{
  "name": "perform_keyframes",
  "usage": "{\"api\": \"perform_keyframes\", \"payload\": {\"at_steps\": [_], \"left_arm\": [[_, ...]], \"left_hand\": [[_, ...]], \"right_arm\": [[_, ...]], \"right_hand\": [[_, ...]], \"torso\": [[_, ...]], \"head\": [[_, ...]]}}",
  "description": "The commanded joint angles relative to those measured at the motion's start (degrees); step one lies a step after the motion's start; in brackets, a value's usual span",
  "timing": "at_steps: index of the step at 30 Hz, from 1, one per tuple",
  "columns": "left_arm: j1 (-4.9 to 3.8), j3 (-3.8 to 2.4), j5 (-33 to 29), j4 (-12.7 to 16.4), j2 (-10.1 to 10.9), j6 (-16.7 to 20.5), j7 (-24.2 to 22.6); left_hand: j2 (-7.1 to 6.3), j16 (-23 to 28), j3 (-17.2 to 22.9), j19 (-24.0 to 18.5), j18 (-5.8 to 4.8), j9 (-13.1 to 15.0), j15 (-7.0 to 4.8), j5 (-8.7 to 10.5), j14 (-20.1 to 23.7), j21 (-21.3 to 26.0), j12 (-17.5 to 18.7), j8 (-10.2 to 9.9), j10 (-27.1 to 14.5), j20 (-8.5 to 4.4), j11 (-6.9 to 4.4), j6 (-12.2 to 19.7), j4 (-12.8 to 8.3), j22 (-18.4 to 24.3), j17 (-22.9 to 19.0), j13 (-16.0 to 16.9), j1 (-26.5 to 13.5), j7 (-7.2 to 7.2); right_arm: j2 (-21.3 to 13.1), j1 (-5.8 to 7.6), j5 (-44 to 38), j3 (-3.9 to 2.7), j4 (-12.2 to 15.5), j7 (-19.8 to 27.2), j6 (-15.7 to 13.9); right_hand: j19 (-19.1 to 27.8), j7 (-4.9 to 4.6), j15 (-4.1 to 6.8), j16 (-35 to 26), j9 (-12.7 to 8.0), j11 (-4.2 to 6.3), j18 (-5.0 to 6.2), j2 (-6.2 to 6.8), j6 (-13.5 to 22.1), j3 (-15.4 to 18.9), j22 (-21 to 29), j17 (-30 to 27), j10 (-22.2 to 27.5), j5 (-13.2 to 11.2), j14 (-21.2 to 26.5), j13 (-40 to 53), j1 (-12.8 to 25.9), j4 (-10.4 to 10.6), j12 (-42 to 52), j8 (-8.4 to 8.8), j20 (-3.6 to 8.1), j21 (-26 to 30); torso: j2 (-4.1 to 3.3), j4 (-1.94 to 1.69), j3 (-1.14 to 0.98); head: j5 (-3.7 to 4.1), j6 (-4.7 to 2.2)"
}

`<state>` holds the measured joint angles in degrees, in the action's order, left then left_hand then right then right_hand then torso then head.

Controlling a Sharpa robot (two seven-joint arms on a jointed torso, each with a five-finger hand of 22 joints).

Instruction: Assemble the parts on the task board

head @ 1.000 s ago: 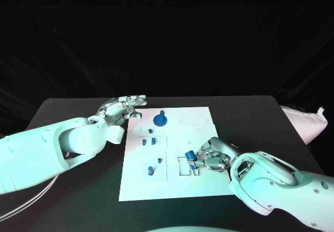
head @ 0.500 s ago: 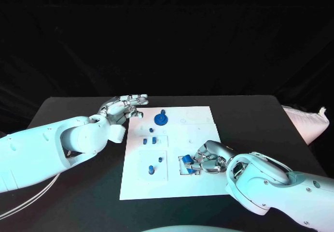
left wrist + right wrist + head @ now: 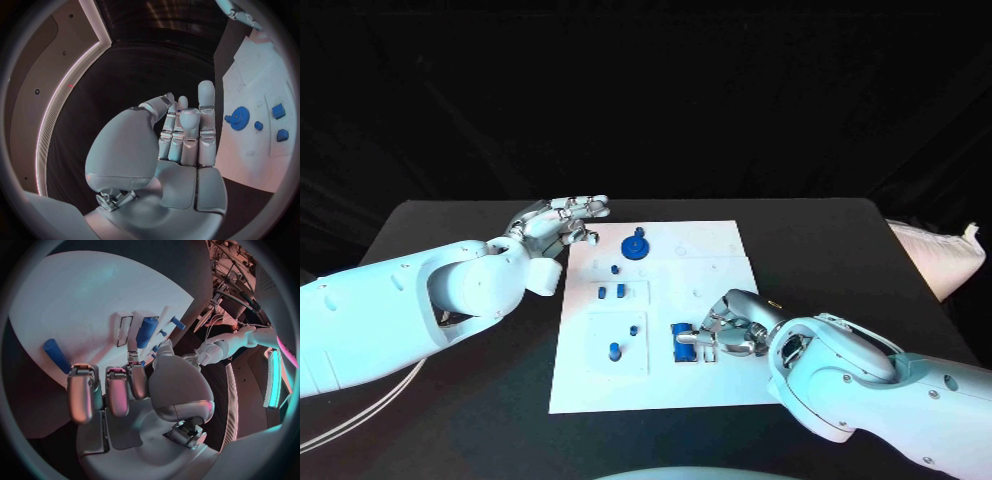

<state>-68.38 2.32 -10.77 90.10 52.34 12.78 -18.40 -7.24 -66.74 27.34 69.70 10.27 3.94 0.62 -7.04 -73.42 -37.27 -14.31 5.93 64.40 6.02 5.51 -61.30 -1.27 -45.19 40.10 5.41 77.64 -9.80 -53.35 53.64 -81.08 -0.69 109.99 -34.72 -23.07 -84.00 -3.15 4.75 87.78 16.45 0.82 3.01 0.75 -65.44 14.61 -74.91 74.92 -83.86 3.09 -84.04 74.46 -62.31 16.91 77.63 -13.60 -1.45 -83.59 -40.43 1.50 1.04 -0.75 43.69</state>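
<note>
Inspecting the insertion step, we find the right robot hand (image 3: 730,333) pinching a blue part (image 3: 684,335) at the task board (image 3: 718,385) slot, left robot hand (image 3: 564,225) open; seating requires downward pressure.

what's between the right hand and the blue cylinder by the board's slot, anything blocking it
Nothing visible does. The right hand is already at the blue cylinder, fingertips against it at the rectangular slot on the task board. Whether it is actually gripped cannot be told.
</note>
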Motion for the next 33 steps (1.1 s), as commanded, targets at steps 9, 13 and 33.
{"api": "perform_keyframes", "payload": {"at_steps": [9, 13, 33], "left_arm": [[-0.03, -0.03, 0.21, 0.18, 0.06, -1.07, -0.24], [-0.03, -0.03, 0.21, 0.15, 0.07, -1.1, -0.24], [-0.02, 0.04, 0.21, 0.49, 0.24, -1.2, -0.15]], "left_hand": [[0.47, 0.28, -0.1, 0.14, 0.2, 0.03, 0.02, 0.19, 0.36, 0.25, -0.44, 0.39, -0.55, 0.3, 0.03, 0.48, -0.43, 0.09, -0.17, 0.09, -0.07, -0.08], [0.47, 0.28, -0.1, 0.14, 0.2, 0.03, 0.02, 0.19, 0.36, 0.25, -0.44, 0.39, -0.55, 0.3, 0.03, 0.48, -0.43, 0.09, -0.17, 0.09, -0.07, -0.08], [0.47, 0.28, -0.1, 0.14, 0.2, 0.03, 0.02, 0.19, 0.36, 0.25, -0.44, 0.39, -0.55, 0.3, 0.03, 0.48, -0.43, 0.09, -0.17, 0.09, -0.07, -0.08]], "right_arm": [[-0.15, -0.19, -4.29, 0.0, 0.72, 0.08, -1.69], [-0.27, -0.27, -4.76, 0.0, 1.02, 0.19, -1.68], [-13.79, 1.72, -3.12, -0.07, 4.74, 4.05, -1.91]], "right_hand": [[-2.8, 0.07, 0.26, 0.08, 1.06, 0.43, -0.92, -0.11, 0.32, -3.09, -7.16, 10.96, -1.91, 0.84, -5.19, 7.69, -3.76, -1.87, 0.07, 0.14, 0.43, 0.05], [-2.87, 0.12, 0.32, 0.17, 1.57, 0.5, -0.97, -0.42, 0.18, -4.1, -7.36, 11.14, -1.99, 1.45, -5.22, 7.85, -8.3, -4.01, 0.1, 0.0, 0.47, -0.08], [-2.97, -1.8, -1.03, 0.38, -0.55, -1.08, -1.07, -3.24, 3.68, -6.09, -7.83, 11.54, -1.76, 11.19, -5.28, 7.92, -13.95, -7.09, -0.67, 4.17, -0.74, -0.37]], "torso": [[-0.02, 0.05, -0.08], [0.0, 0.05, -0.06], [0.07, 0.43, 0.06]], "head": [[0.01, -0.04], [0.04, -0.1], [1.17, -0.65]]}}
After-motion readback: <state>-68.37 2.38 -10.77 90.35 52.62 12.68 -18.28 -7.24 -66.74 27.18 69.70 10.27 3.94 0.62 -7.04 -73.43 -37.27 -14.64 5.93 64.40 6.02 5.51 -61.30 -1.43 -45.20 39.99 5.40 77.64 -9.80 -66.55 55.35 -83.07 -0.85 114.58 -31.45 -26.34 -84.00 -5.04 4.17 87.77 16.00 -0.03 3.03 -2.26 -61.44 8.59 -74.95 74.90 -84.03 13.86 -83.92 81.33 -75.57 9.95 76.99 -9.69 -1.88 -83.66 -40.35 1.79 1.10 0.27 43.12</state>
